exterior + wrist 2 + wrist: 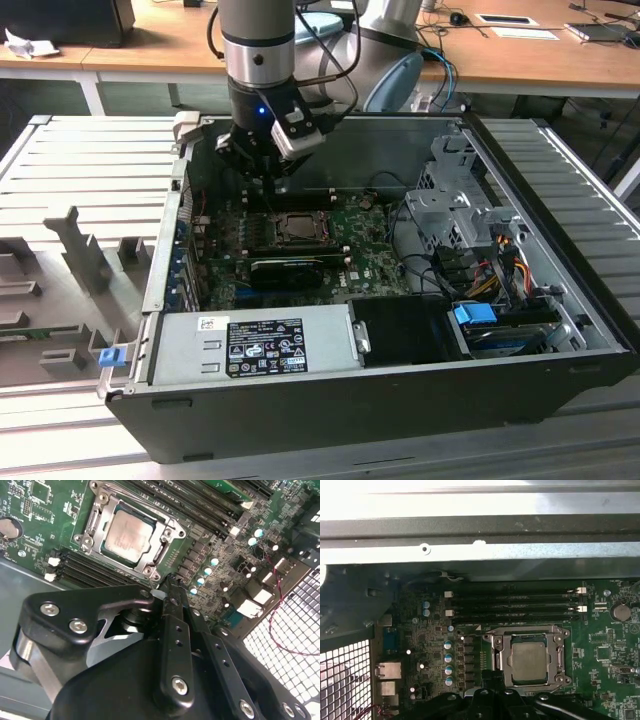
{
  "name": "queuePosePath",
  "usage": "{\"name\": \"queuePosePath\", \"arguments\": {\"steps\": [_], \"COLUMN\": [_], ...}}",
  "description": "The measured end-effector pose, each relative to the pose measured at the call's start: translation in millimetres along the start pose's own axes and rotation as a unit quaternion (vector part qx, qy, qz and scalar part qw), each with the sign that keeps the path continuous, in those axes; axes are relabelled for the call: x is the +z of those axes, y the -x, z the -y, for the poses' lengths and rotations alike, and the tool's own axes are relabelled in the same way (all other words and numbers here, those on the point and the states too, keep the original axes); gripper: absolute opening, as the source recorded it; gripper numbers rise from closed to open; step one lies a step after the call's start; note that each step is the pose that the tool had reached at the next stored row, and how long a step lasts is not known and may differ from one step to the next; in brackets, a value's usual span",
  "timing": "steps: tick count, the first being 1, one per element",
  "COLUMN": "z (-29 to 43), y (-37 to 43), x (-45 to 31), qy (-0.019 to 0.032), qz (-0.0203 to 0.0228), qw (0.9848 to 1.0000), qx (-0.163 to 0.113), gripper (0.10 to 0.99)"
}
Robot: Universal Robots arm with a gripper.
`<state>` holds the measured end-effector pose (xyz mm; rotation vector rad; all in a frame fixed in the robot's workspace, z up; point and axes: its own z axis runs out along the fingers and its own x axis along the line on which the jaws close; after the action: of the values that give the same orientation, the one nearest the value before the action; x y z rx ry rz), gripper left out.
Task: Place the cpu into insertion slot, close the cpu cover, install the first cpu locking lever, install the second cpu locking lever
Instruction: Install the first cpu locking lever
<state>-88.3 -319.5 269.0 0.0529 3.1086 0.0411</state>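
The cpu [127,535] lies flat in the insertion slot [159,555] on the green motherboard [45,510], its pale metal top showing. The silvery cpu cover [169,530] lies down around it as a frame. In the first wrist view the cpu [529,662] sits inside the cover [496,652] just past my gripper [495,679]. My gripper [169,583] is shut with nothing between its fingers, its tip hovering beside one corner of the socket. In the exterior view the gripper [270,185] hangs just behind the socket [297,228].
The open computer case [300,400] surrounds the board. Black memory slots [515,607] run beside the socket. A power supply [260,345] sits at the front, drive cages and cables [470,240] on the exterior view's right. A perforated case wall [280,630] is close to the gripper.
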Motion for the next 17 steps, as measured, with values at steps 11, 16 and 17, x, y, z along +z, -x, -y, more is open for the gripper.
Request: {"name": "queuePosePath", "arguments": {"steps": [11, 16, 17], "z": [0.5, 0.8, 0.8], "y": [-11.0, -16.1, -17.7], "x": [2.2, 5.4, 5.6], "qy": [0.0012, 0.0024, 0.0027], "qz": [-0.0003, -0.0027, -0.0027], "qw": [1.0, 0.9994, 0.9994], "qx": [-0.006, -0.033, -0.034], "gripper": [0.106, 0.106, 0.106]}}
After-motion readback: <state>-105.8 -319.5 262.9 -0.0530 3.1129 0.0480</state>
